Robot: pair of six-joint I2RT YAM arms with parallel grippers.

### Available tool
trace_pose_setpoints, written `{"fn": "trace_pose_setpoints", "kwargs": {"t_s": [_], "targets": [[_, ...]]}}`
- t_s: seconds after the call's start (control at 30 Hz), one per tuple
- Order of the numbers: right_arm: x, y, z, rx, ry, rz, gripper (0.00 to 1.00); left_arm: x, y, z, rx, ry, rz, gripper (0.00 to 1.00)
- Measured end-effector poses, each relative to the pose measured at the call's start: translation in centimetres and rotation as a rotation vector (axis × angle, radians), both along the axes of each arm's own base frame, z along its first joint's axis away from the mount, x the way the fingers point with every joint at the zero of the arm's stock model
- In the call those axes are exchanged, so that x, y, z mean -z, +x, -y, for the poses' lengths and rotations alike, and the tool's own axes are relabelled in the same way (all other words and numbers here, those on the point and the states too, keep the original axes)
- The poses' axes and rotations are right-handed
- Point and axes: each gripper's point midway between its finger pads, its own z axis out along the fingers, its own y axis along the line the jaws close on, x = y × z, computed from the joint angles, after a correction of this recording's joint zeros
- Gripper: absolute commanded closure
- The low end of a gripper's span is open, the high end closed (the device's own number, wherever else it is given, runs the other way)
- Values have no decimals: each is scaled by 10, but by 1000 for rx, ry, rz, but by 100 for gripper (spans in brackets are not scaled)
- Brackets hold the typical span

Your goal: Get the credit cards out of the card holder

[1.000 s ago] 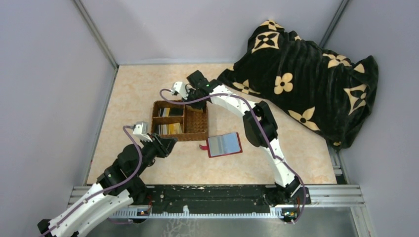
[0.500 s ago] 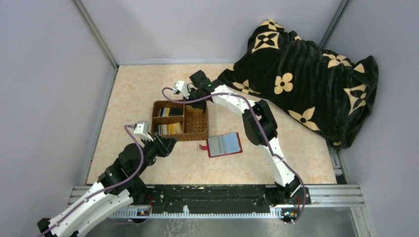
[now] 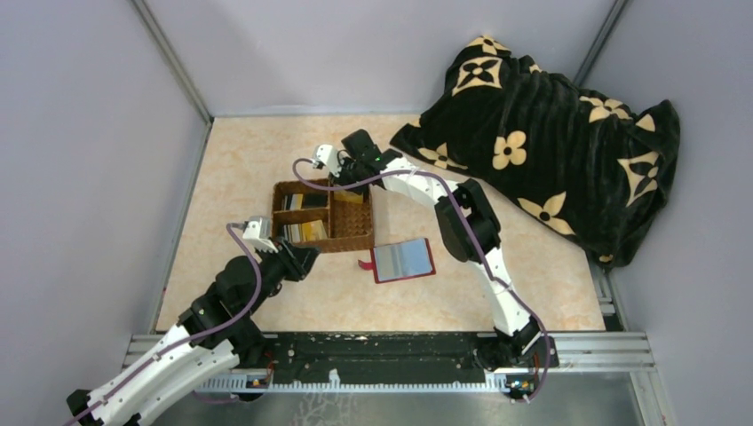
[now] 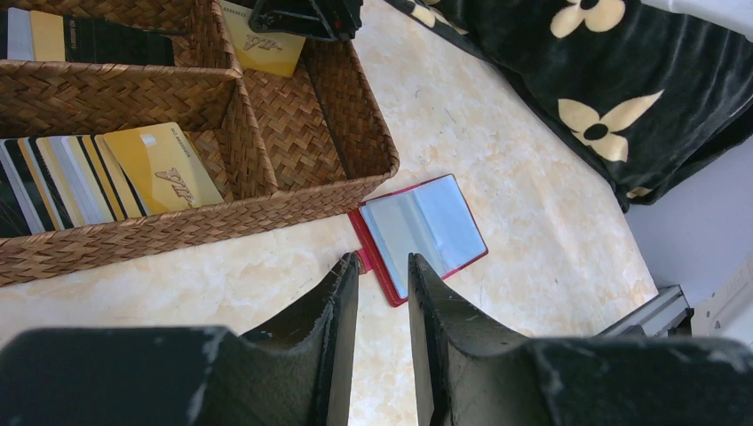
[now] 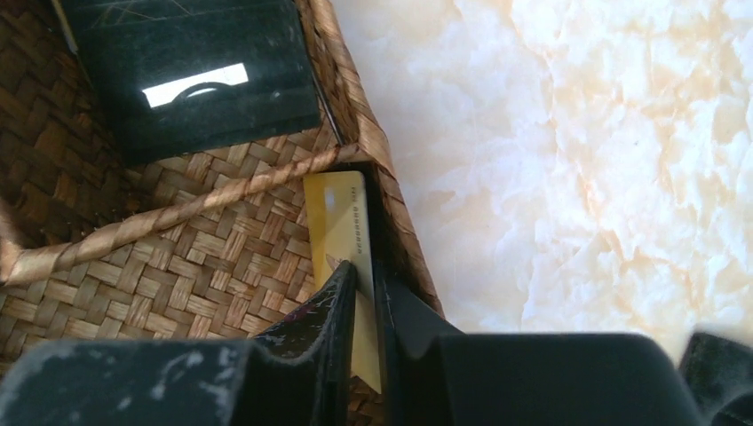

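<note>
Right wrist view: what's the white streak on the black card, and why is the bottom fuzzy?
Right wrist view: glare, probably a light mirrored on the glossy black card; the jaws by the yellow card sit too near the lens, so they blur. Left wrist view: the card holder's clear pockets show a pale sheen too.

The marbled table (image 3: 240,160) carries a wicker basket (image 3: 348,242), a card holder (image 3: 404,259) (lying open) and a flowered blanket (image 3: 550,133).

credit cards (image 4: 160,169) in basket (image 3: 355,244), card holder (image 3: 404,259) beside it, blanket (image 3: 550,133) far right
</note>
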Motion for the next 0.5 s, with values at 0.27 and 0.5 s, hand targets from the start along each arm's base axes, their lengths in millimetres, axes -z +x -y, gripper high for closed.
{"fn": "trace_pose_setpoints", "kwargs": {"t_s": [0.27, 0.5], "targets": [[9, 1, 13, 61, -8, 42, 77, -1, 1, 1, 1, -2, 5, 67], [-9, 7, 19, 104, 11, 98, 81, 1, 2, 3, 8, 1, 5, 67]]}}
